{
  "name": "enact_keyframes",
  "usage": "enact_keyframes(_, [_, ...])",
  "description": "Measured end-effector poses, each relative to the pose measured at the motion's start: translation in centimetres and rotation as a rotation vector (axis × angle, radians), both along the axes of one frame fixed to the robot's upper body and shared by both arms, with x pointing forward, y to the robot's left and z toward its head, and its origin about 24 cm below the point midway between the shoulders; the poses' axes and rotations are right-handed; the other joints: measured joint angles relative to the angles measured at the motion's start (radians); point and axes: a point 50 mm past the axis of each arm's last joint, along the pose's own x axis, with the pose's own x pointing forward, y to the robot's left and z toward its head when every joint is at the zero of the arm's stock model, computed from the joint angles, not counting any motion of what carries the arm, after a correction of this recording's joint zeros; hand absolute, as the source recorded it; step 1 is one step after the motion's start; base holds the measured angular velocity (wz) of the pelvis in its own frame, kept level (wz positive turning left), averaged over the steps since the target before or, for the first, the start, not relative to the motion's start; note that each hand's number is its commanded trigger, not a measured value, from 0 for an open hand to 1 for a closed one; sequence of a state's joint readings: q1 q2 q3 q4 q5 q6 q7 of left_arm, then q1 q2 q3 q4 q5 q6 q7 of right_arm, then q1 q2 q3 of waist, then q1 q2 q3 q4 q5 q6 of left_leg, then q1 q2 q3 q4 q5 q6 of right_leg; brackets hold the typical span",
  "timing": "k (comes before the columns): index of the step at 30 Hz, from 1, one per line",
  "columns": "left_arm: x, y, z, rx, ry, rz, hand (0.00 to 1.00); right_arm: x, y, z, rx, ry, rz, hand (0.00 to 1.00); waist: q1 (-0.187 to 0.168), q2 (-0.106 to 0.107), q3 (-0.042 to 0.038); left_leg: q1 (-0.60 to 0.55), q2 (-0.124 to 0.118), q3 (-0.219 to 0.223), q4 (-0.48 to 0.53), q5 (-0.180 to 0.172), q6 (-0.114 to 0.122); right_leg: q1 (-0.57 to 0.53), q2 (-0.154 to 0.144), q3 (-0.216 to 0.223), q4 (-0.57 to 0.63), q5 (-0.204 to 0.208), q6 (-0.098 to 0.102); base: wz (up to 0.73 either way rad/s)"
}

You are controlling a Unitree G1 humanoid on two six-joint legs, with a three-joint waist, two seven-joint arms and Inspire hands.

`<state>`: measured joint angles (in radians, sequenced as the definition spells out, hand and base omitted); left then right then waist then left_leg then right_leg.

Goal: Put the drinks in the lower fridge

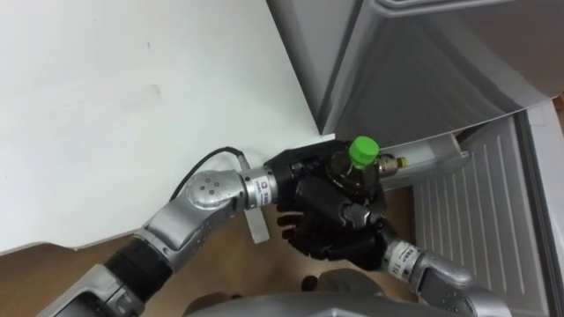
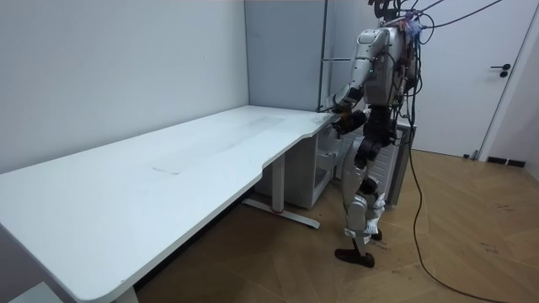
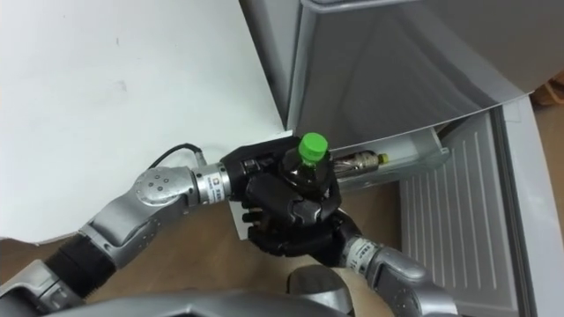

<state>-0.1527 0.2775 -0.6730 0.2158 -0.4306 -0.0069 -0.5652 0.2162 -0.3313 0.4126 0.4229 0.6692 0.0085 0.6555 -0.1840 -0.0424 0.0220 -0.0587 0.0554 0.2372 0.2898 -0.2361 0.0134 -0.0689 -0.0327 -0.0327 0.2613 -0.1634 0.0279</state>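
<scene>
My right hand (image 1: 339, 224) and left hand (image 1: 298, 167) both clasped the bottle (image 1: 354, 173) at centre frame, beside the open fridge (image 1: 423, 70). I judged it stiff, weighty and slick, best held round the body.

Below its green cap, the bottle (image 1: 362, 152) is sitting hidden under the left hand (image 1: 295, 167) and right hand (image 1: 344, 233); behind the bottle, the fridge (image 1: 423, 62) is running off the top and right edges.

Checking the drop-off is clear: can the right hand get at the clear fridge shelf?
Probably yes: the right hand, curled round the green-capped bottle, is just beside the clear fridge shelf with nothing between.
</scene>
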Motion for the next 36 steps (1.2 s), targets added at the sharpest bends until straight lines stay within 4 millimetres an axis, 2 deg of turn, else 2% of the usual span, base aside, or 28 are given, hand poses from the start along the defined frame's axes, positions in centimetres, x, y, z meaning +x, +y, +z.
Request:
enact_keyframes(9, [0.03,-0.25,0.05,-0.007,0.001,0.014,1.00,0.01,0.26,-0.03,0.002,-0.004,-0.001,1.00,-0.001,0.001,0.0009,0.004,0.000,0.003,-0.005,0.000,0.000,0.003,0.000,-0.001,-0.005,0.000,-0.001,0.00])
enact_keyframes(14, [0.04,-0.39,-0.29,-0.019,0.027,0.033,1.00,0.01,0.37,-0.12,-0.002,0.000,-0.012,1.00,-0.001,-0.004,0.0068,0.019,-0.001,0.004,-0.009,-0.001,-0.001,0.016,0.000,-0.002,-0.007,0.000,-0.001,0.00])
enact_keyframes(15, [0.05,-0.37,-0.31,-0.018,0.027,0.034,0.54,0.00,0.40,-0.14,-0.004,0.001,-0.013,1.00,-0.001,-0.004,0.0072,0.018,-0.001,0.004,-0.009,-0.001,-0.001,0.015,0.000,-0.002,-0.007,0.000,-0.001,0.00])
enact_keyframes(16, [0.04,-0.35,-0.41,-0.016,0.031,0.036,0.37,-0.08,0.41,-0.23,-0.006,0.006,-0.014,1.00,-0.001,-0.004,0.0075,0.018,0.000,0.004,-0.009,-0.001,-0.001,0.015,0.000,-0.002,-0.007,0.000,-0.001,0.00])
enact_keyframes(17, [0.03,-0.37,-0.50,-0.016,0.034,0.037,0.00,-0.16,0.37,-0.32,-0.008,0.011,-0.015,1.00,-0.002,-0.004,0.0076,0.017,0.000,0.004,-0.009,-0.001,-0.001,0.014,0.000,-0.002,-0.007,0.000,-0.001,0.00])
enact_keyframes(24, [0.01,-0.37,-0.49,-0.011,0.021,0.039,0.00,-0.16,0.24,-0.31,-0.009,0.010,-0.015,1.00,-0.003,0.000,0.0049,0.015,0.000,0.003,-0.011,-0.001,-0.002,0.013,0.000,-0.010,-0.009,0.000,-0.001,0.00])
enact_keyframes(28, [0.11,-0.34,-0.45,0.004,-0.004,0.051,0.00,-0.28,0.20,-0.43,-0.002,0.022,-0.022,1.00,-0.001,0.009,-0.0006,0.015,0.000,0.003,-0.011,-0.001,-0.002,0.013,0.000,-0.012,-0.008,0.000,-0.001,0.00])
enact_keyframes(36, [0.36,-0.58,0.29,-0.014,-0.041,0.085,0.00,-0.33,0.70,-0.29,0.087,0.045,-0.060,1.00,-0.001,0.016,-0.0036,0.013,0.001,0.003,-0.006,-0.001,-0.002,0.013,0.000,-0.012,-0.004,0.000,-0.001,0.00])
